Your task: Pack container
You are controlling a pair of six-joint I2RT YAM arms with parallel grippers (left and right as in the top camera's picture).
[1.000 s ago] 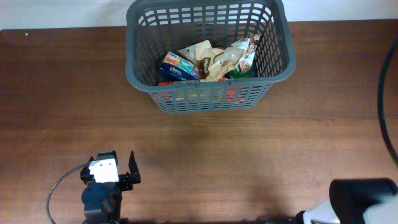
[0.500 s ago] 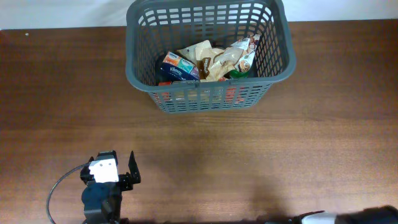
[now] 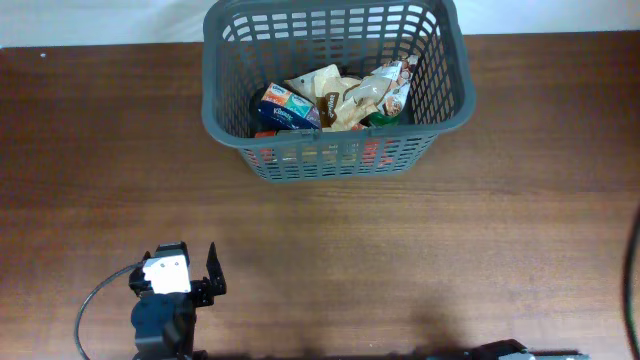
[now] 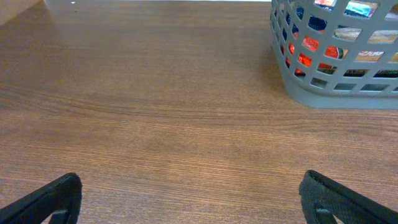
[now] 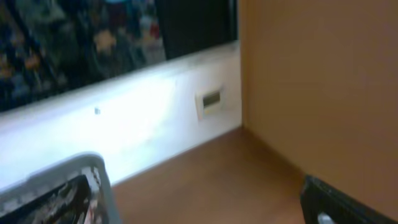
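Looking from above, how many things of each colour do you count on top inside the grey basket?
Blue tissue pack: 1
Beige crinkled bags: 2
Green packet: 1
Total: 4, lying in the dark grey slotted plastic basket. Red packaging shows only through the slots, so it is not counted.

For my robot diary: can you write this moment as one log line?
container: groceries inside | left gripper: open, empty | right gripper: open, empty
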